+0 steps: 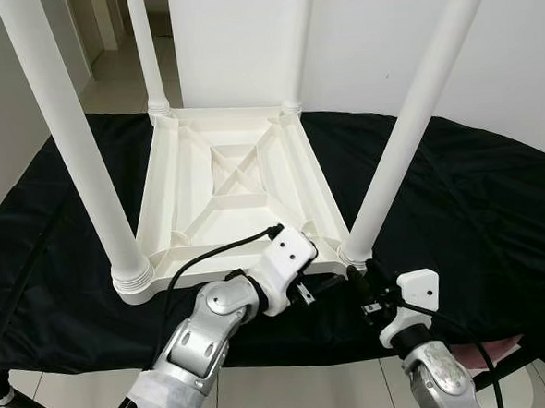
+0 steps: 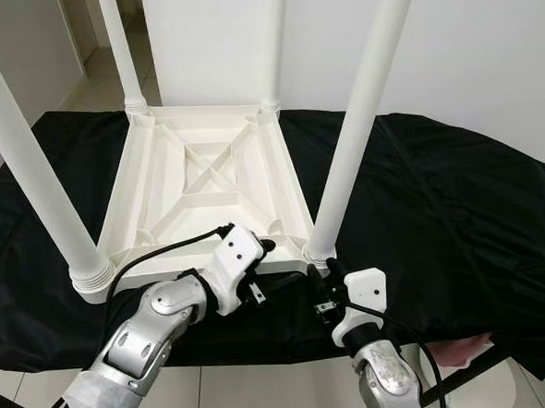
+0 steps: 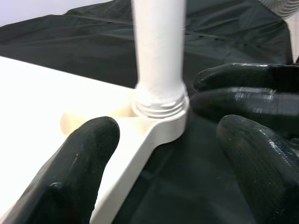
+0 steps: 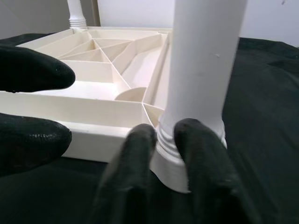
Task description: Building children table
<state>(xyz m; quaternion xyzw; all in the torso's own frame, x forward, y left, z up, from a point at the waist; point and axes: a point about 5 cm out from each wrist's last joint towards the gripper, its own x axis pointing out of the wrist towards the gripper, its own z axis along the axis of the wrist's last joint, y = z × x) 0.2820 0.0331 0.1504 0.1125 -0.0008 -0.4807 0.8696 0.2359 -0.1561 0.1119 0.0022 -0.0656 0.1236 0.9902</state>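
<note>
Your two grippers sit closest to you, both at the near edge of the upturned white table [image 1: 230, 183], which lies top-down on the black cloth [image 1: 476, 201] with all four legs standing up. Your left gripper [image 1: 308, 292] reaches in at the near rim, fingers spread wide, the rim between them. Your right gripper [image 1: 363, 291] is down at the base of the near right leg [image 1: 407, 140], fingers close together and touching its ribbed collar; whether they actually grip it, you cannot tell. Your left wrist view shows that same collar [image 3: 161, 105] screwed into the corner, with the right gripper's dark fingers [image 3: 243, 88] just beside it. Your right wrist view adds the cross-braced ribs [image 4: 112, 56] inside the tabletop. No writing can be read anywhere.
</note>
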